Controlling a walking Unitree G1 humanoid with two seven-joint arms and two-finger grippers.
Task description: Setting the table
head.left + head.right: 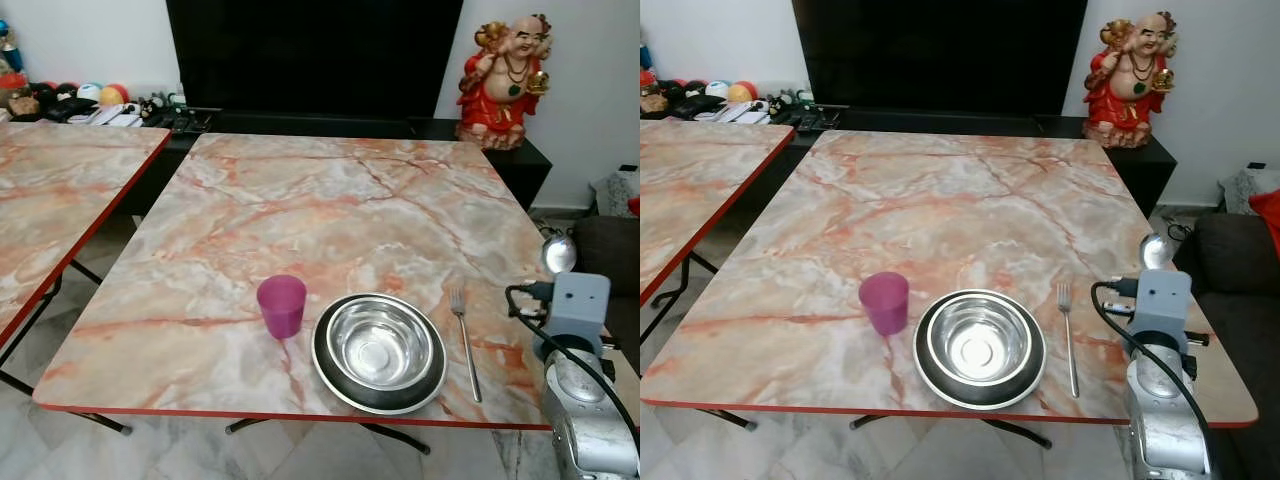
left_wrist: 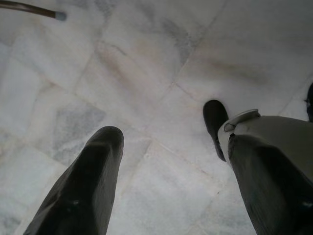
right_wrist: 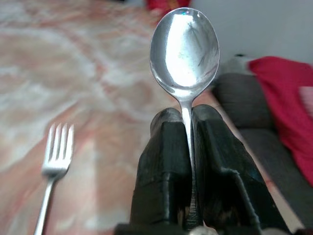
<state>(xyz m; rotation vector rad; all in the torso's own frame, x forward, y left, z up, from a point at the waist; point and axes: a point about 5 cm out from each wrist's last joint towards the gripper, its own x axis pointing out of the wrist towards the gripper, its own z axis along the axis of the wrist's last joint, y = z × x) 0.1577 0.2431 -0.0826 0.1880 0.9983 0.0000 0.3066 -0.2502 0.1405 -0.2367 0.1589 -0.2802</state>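
On the marble-patterned table [image 1: 330, 200] near its front edge sit a purple cup [image 1: 281, 305], a steel bowl [image 1: 382, 345] nested in a dark plate [image 1: 330, 375], and a fork [image 1: 465, 340] to the bowl's right. My right gripper [image 3: 187, 125] is shut on a steel spoon [image 3: 184, 51], holding it by the handle with the bowl end up. The spoon [image 1: 558, 254] hovers over the table's right edge, right of the fork [image 3: 53, 169]. My left gripper [image 2: 166, 142] hangs open over the tiled floor.
A second marble table [image 1: 60, 200] stands to the left. Behind are a black TV cabinet [image 1: 320, 125], a red and gold statue [image 1: 508, 75] and small clutter [image 1: 90, 100]. A dark sofa with a red cushion [image 1: 1265, 215] is on the right.
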